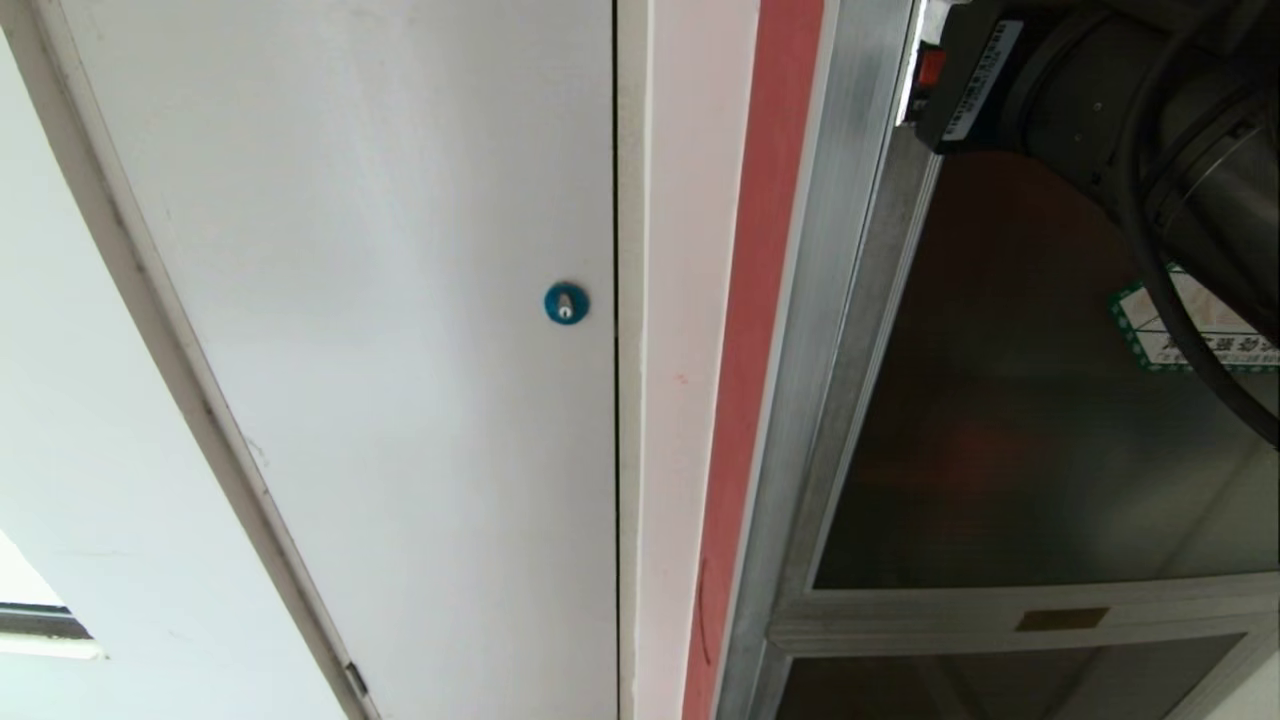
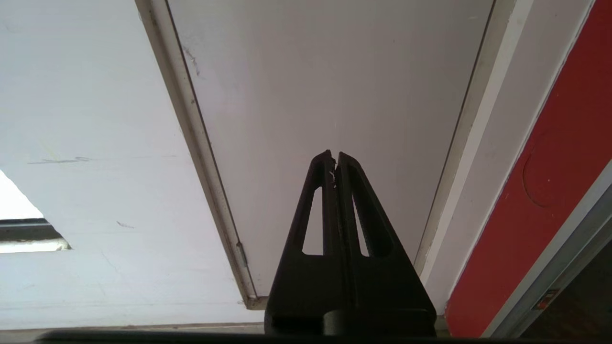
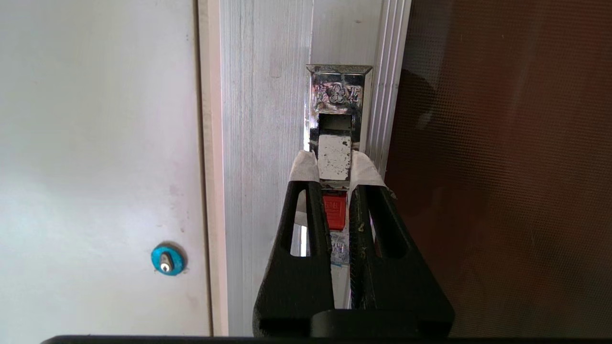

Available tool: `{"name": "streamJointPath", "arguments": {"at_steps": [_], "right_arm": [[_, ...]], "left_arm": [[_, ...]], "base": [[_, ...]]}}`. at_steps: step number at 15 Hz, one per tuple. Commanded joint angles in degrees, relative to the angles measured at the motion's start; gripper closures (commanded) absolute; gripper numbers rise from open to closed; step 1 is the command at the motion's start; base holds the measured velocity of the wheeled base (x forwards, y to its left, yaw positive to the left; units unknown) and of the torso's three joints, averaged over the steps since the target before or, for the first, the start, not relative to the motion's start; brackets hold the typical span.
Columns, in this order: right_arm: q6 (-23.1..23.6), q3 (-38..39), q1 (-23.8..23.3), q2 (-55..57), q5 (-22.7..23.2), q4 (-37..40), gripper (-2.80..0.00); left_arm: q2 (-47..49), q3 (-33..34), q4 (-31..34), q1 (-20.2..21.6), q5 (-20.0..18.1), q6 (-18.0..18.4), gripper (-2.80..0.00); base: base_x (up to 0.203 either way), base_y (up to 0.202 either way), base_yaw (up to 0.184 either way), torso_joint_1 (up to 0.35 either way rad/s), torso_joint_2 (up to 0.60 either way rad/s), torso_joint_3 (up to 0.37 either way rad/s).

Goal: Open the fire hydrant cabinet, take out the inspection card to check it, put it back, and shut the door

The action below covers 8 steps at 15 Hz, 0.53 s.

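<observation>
Right gripper (image 3: 334, 184) is at the latch (image 3: 337, 143) on the silver frame of the door (image 3: 497, 167). Its two black fingers (image 3: 306, 224), tips wrapped in pale tape, sit either side of the latch's worn metal pull tab (image 3: 334, 156), clenched narrowly on it. The small red part of the latch (image 3: 334, 210) shows in the slot between the fingers, just behind the tab. The chrome latch housing carries an embossed flower mark above the tab.

Door: dark tinted glass pane, lying flush in the brushed-aluminium frame of the fire hydrant cabinet (image 1: 800, 400); it looks closed. Red of the interior is only dimly visible through the glass. In the head view the right arm (image 1: 1120, 110) reaches in at upper right, covering the latch area; a green-bordered white sticker (image 1: 1200, 335) on the glass is partly hidden behind the arm's black cable. A small brass plate (image 1: 1062, 619) sits on the frame's crossbar, with a second dark pane below it.

Inspection card: not visible in any view.

Beside the cabinet: a red strip of wall (image 1: 745, 400), then a plain white panel (image 1: 400, 350) with a blue round lock (image 1: 566, 302).

Left gripper (image 2: 334, 165): fingers pressed together, empty, pointing at the white panel and well apart from the cabinet.
</observation>
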<state>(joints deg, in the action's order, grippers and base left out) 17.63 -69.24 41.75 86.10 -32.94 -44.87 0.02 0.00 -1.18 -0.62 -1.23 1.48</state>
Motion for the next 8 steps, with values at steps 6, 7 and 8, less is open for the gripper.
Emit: {"name": "streamJointPath", "arguments": {"at_steps": [6, 7, 8], "right_arm": [[0.43, 1.88, 1.78, -3.67, -1.01, -0.04, 0.00], [0.63, 1.96, 1.89, -4.13, -1.19, -0.04, 0.00], [0.65, 2.22, 2.32, -4.49, -1.34, 0.04, 0.00]], "left_arm": [[0.01, 0.70, -0.05, 0.01, 0.00, 0.02, 0.00], [-0.02, 0.70, 0.03, 0.01, 0.00, 0.02, 0.00], [0.06, 0.70, 0.04, 0.01, 0.00, 0.02, 0.00]], "base": [[0.000, 0.000, 0.000, 0.000, 0.00, 0.000], [0.000, 0.000, 0.000, 0.000, 0.00, 0.000], [0.000, 0.000, 0.000, 0.000, 0.00, 0.000]]}}
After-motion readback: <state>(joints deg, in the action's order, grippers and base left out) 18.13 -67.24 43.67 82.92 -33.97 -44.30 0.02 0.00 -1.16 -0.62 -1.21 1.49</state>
